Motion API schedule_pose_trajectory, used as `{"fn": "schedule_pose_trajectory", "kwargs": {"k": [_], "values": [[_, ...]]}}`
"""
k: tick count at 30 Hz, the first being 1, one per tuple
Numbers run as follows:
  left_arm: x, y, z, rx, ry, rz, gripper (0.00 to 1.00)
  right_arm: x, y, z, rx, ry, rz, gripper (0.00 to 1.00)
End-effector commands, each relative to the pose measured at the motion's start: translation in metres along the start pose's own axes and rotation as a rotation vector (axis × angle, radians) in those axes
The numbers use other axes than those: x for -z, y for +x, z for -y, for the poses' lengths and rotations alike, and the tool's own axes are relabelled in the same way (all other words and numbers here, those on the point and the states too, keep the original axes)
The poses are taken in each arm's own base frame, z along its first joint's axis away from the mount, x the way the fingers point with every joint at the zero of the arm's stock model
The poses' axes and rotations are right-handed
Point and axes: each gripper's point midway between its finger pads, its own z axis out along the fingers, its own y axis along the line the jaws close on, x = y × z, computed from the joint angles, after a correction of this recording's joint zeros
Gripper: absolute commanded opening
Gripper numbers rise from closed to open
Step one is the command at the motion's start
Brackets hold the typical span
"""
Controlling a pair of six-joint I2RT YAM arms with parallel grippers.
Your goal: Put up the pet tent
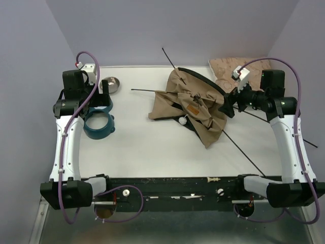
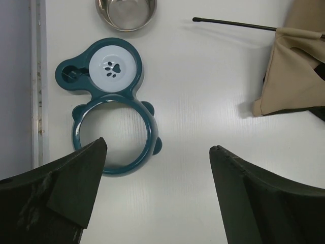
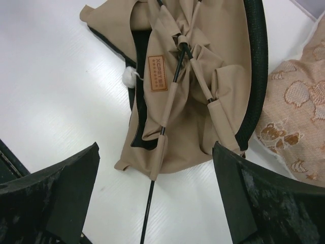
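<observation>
The pet tent lies collapsed on the white table, tan fabric crumpled, with thin black poles sticking out front right, left and back. Its orange-brown label and white pom-pom show on top. In the right wrist view the tent lies below, with label, pom-pom and black base rim. My right gripper is open and empty at the tent's right edge, above it. My left gripper is open and empty far left; a tent corner shows right.
A teal pet bowl stand lies under the left gripper, also in the left wrist view. A steel bowl sits behind it. A pink patterned cushion lies at the back right.
</observation>
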Motion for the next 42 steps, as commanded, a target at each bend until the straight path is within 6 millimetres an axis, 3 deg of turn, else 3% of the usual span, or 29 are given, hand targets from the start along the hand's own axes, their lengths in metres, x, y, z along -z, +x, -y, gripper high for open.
{"fn": "schedule_pose_trajectory", "kwargs": {"k": [1, 7, 15, 23, 30, 32, 36, 38, 40, 42], "values": [[0.014, -0.02, 0.012, 0.018, 0.052, 0.068, 0.99, -0.017, -0.012, 0.011, 0.031, 0.025, -0.045, 1.0], [0.022, -0.029, 0.018, 0.003, 0.082, 0.093, 0.99, -0.056, -0.022, 0.025, 0.117, 0.048, -0.112, 1.0], [0.021, -0.021, 0.032, 0.018, 0.158, 0.078, 0.99, -0.121, -0.028, 0.045, 0.196, 0.022, -0.225, 1.0], [0.024, -0.019, 0.036, 0.04, 0.179, 0.073, 0.99, -0.196, 0.002, 0.042, 0.212, -0.074, -0.338, 0.99], [0.022, -0.014, 0.038, 0.047, 0.19, 0.061, 0.99, -0.229, 0.036, 0.036, 0.232, -0.14, -0.426, 0.97], [0.022, -0.013, 0.038, 0.05, 0.188, 0.059, 0.99, -0.236, 0.047, 0.032, 0.24, -0.161, -0.453, 0.9], [0.023, -0.015, 0.037, 0.07, 0.18, 0.063, 0.99, -0.237, 0.055, 0.017, 0.282, -0.204, -0.488, 0.49], [0.025, -0.016, 0.039, 0.081, 0.183, 0.064, 0.99, -0.232, 0.046, 0.008, 0.31, -0.202, -0.464, 0.3], [0.028, -0.019, 0.039, 0.092, 0.182, 0.067, 0.99, -0.225, 0.026, 0.005, 0.327, -0.16, -0.414, 0.01], [0.032, -0.023, 0.041, 0.106, 0.188, 0.071, 0.99, -0.216, 0.001, 0.005, 0.318, -0.122, -0.338, 0.01]]}}
